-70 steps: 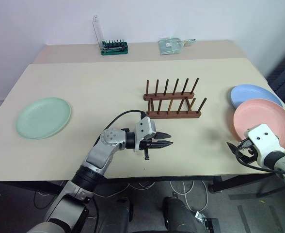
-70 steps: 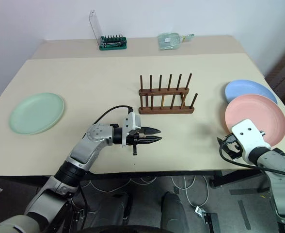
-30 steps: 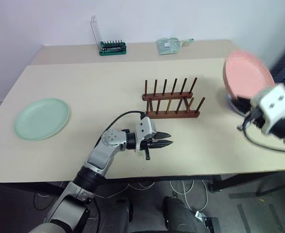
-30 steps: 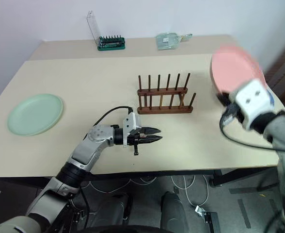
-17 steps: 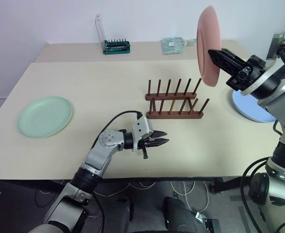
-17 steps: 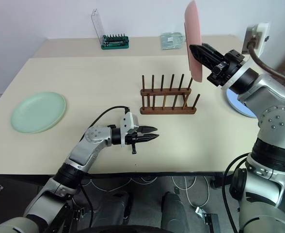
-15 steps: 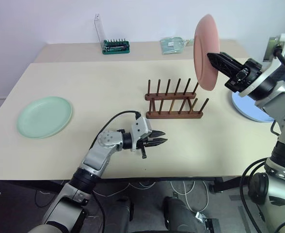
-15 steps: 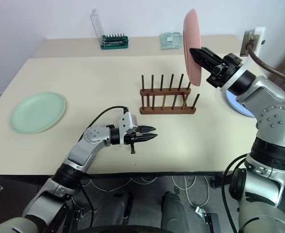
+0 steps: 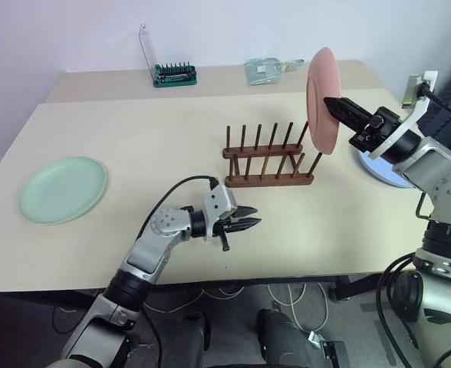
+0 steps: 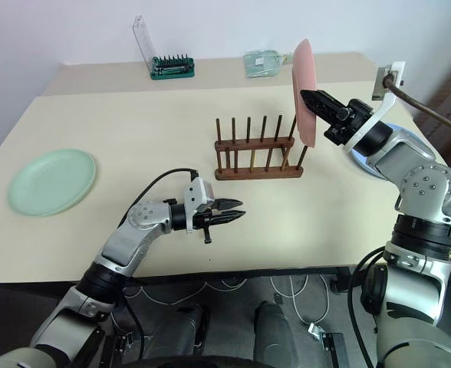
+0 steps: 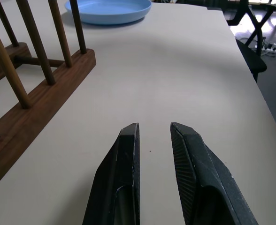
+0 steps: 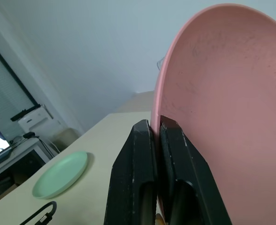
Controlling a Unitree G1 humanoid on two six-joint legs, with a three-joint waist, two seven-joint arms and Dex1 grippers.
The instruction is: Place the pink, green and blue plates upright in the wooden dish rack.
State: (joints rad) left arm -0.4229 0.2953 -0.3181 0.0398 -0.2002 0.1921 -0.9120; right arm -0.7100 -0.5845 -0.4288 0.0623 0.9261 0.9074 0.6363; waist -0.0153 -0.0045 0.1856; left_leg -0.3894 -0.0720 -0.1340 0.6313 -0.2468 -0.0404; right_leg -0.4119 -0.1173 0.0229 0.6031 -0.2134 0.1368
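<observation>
Right claw was clamped on the rim of the pink plate, both black fingers pinching its edge with almost no gap between them. Plate was held on edge, upright, in the air just above the right end of the wooden dish rack — not touching the pegs as far as the head views showed. That orientation made sense: a plate has to go in edge-first to drop between two peg pairs, and a rim grip leaves the lower edge free to enter a slot.

Rack stood mid-table, every slot empty. It looked light, so a plate coming down skewed could nudge it or catch on a peg tip.

Blue plate lay flat on the table to the right of the rack, partly hidden behind the right arm in the head views. Green plate lay flat well apart, near the table's left edge. Both awaited their turn.

Left claw hovered low over the table in front of the rack, pointing toward the right, its fingers a narrow gap apart and holding nothing. Judged it parked there — near enough to steady the rack if needed, out of the plate's path.

Green tool holder and a clear packet sat at the far edge, irrelevant.

Step in hand, by my reading: lowering the pink plate into an end slot.
</observation>
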